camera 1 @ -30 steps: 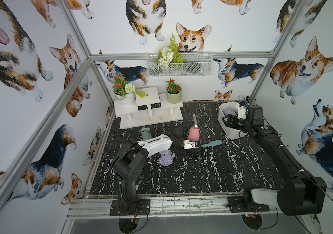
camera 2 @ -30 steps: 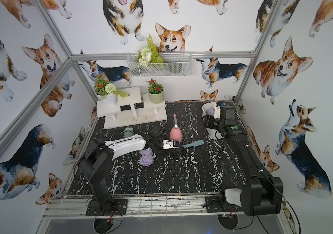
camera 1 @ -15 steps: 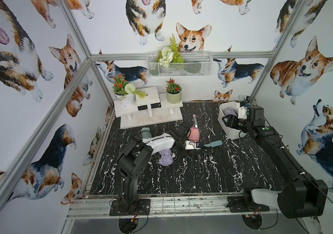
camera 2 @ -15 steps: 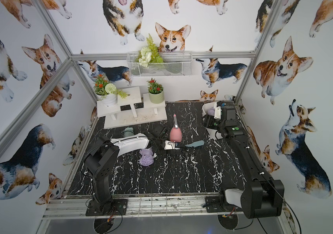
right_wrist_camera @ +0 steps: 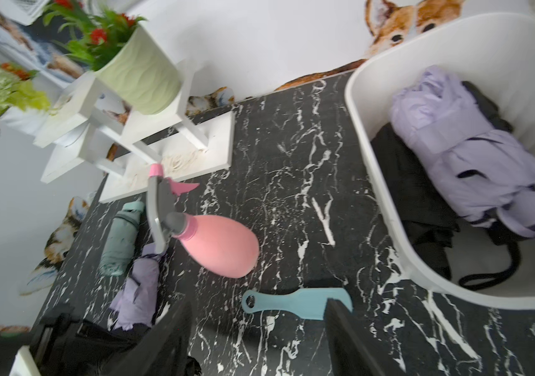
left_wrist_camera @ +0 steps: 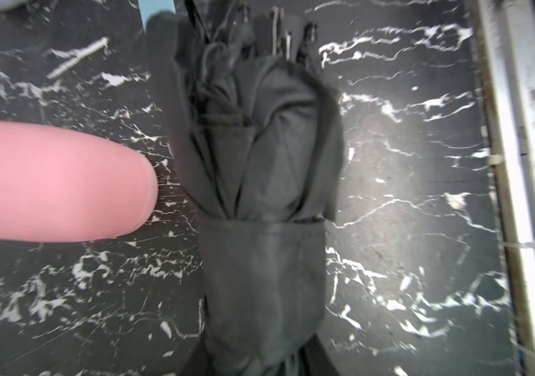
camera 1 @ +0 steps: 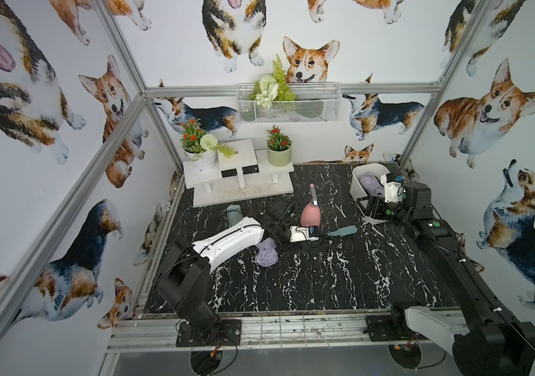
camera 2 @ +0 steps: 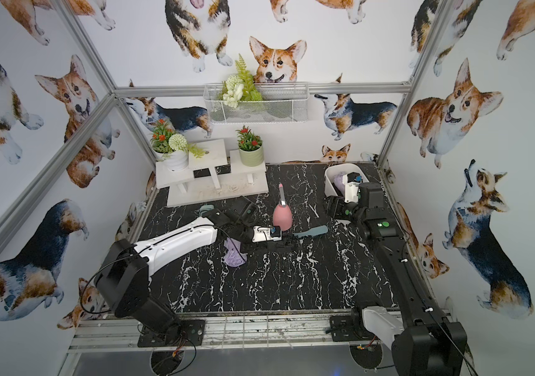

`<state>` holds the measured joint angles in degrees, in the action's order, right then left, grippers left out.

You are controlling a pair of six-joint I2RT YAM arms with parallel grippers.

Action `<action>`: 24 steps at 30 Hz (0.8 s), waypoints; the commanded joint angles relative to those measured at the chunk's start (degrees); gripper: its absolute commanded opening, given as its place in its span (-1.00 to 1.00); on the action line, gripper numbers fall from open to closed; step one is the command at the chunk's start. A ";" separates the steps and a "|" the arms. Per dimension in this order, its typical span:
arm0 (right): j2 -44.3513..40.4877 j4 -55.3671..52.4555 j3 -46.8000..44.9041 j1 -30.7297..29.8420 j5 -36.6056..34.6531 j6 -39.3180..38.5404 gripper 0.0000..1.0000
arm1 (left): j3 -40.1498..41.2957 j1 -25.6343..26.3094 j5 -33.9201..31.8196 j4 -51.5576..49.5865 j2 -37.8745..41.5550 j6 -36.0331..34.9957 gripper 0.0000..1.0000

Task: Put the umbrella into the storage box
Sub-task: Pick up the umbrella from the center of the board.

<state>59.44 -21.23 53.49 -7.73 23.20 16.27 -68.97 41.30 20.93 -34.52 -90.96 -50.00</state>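
In both top views: left gripper (camera 1: 321, 242) low, just beside the pink plastic spray bottle (camera 1: 310, 215). The white ribbed plastic storage box (camera 1: 356, 187) stands well apart from the bottle.

Left wrist: jaws clenched on the black folded fabric umbrella (left_wrist_camera: 259, 195), which lies beside the bottle.

Right wrist: right gripper (right_wrist_camera: 258, 302) spread wide, grasping nothing, well apart from the bottle.

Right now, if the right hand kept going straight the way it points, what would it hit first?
Probably the blue comb, lying on the table straight ahead of the open right hand in its wrist view. The pink spray bottle is farther on. Depth is unclear; the table might come first.
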 commanded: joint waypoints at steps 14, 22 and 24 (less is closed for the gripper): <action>2.83 -15.48 14.87 -24.61 4.10 -23.39 0.54 | -16.25 -2.36 -8.96 -28.20 6.13 -5.27 -0.75; 13.22 -21.92 22.21 -31.78 1.97 -28.65 0.57 | -15.03 -3.82 -7.46 -26.65 9.21 -5.68 -0.81; 14.20 -21.50 22.35 -32.11 3.68 -28.92 0.57 | -14.06 -4.57 -6.25 -25.50 10.53 -5.80 -0.82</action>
<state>72.60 -40.51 75.02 -39.33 25.54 -10.17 -83.74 37.45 12.05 -62.33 -81.89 -55.24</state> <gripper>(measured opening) 0.785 0.274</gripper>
